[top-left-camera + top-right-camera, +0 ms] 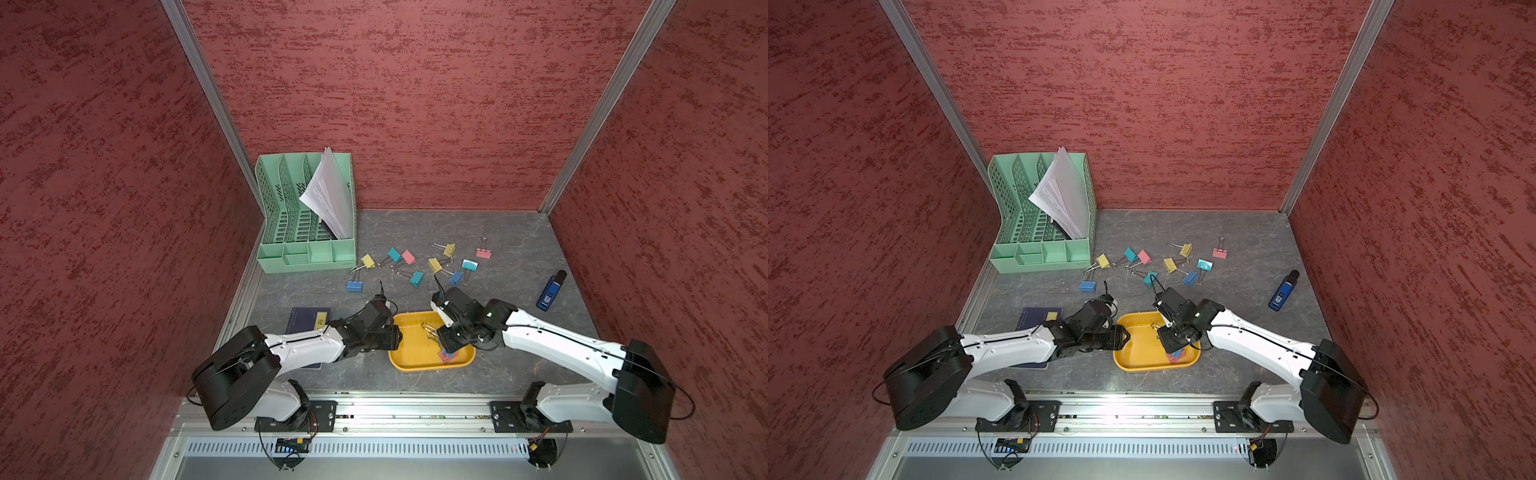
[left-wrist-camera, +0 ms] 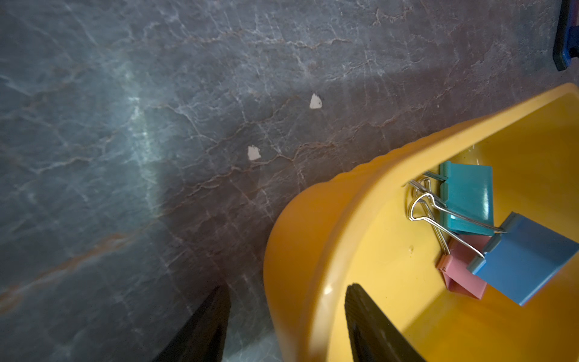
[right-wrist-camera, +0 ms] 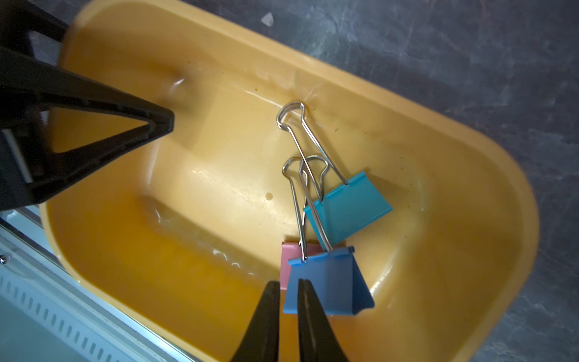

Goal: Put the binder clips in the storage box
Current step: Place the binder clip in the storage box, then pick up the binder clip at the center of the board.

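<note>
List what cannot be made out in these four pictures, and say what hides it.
Pink clip: right wrist view, mostly under the blue clip.
Storage box contents: both top views, largely covered by the right gripper.
Notebook: both top views, partly under the left arm.
Stapler: left wrist view, cut off by the frame edge; label too small in top views.

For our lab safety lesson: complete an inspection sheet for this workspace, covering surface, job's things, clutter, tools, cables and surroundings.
Surface: grey marbled tabletop.
Job's things: yellow storage box holds three binder clips; ten loose clips on the tabletop.
Clutter: green file organizer with papers, navy notebook, blue stapler.
Tools: left tool open, straddling the box wall; right tool shut above the blue clip.
Cables: black cables loop off both arms.
Surroundings: red walls, metal rail.
</note>
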Controlling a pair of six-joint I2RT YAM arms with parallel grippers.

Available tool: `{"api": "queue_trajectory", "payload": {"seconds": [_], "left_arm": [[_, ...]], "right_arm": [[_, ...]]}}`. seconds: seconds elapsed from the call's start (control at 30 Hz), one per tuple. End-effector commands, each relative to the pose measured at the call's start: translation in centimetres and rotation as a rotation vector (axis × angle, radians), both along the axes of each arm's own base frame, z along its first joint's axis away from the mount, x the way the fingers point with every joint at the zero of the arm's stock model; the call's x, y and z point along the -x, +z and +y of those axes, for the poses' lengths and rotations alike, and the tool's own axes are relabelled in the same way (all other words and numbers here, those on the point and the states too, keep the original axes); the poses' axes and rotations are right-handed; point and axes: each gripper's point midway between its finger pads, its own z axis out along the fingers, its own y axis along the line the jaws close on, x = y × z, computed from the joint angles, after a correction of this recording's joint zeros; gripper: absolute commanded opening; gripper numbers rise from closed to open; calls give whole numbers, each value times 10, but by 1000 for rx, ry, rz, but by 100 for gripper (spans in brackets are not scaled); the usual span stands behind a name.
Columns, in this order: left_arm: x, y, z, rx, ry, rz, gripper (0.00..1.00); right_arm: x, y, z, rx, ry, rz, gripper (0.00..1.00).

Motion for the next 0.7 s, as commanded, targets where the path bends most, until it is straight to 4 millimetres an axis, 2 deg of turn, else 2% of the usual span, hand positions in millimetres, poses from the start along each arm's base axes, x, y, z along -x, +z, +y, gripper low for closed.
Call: {"api": "queue_trajectory", "payload": {"seconds": [0.0,0.1,0.17,0.27,0.43,0.57,0.67], "left_arm": [[9,-21,19,-79,12,49,63],[10,-22,21,-84,16,50,63],[10,-22,21,-83,14,50,63],[10,-21,22,-82,15,48,63],[8,-20,22,-79,20,46,63],[7,-20,21,-78,19,47,63],[7,-20,21,-80,19,49,63]], "right_arm": [[6,-27,-25,74,-113,95,12],[7,-35,-39,123,-170,107,12],[-2,-32,-57,195,-237,69,12],[-11,-17,-44,119,-217,32,24],[-27,22,-21,-41,-184,-73,33],[-43,42,-18,-78,-183,-128,39],[-64,56,-26,-104,-228,-164,41]]}}
